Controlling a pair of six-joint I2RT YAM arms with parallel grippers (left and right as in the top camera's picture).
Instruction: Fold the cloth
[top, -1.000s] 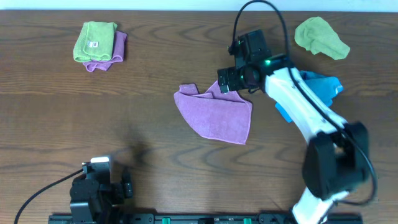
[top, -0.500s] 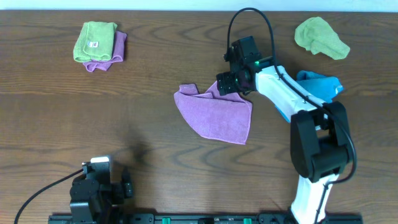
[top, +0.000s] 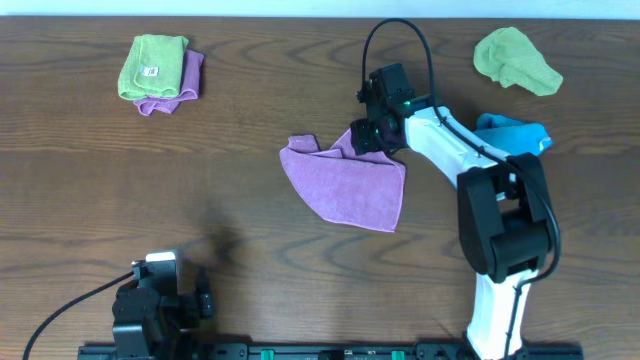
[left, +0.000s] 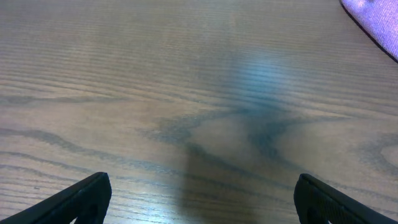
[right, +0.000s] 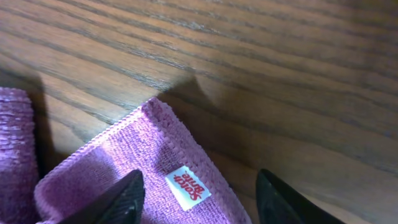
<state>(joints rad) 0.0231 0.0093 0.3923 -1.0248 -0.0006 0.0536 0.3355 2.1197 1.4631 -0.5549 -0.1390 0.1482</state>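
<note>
The lilac-purple cloth (top: 348, 186) lies spread and rumpled in the middle of the table, its far edge bunched. My right gripper (top: 366, 138) is open right above the cloth's far right corner. In the right wrist view the two fingers straddle that corner (right: 130, 168), with the white tag (right: 188, 186) between the fingertips (right: 199, 202). My left gripper (left: 199, 199) is open and empty over bare wood near the front left of the table (top: 160, 300); a sliver of the cloth (left: 376, 15) shows at the top right of the left wrist view.
A folded lime-green cloth (top: 152, 66) on a folded purple one (top: 188, 82) sits at the far left. A crumpled lime-green cloth (top: 515, 58) lies at the far right. A bright blue cloth (top: 515, 135) lies partly under my right arm.
My right gripper has moved a little left and down over the cloth's far right corner. The cloth and the left arm have not moved.
</note>
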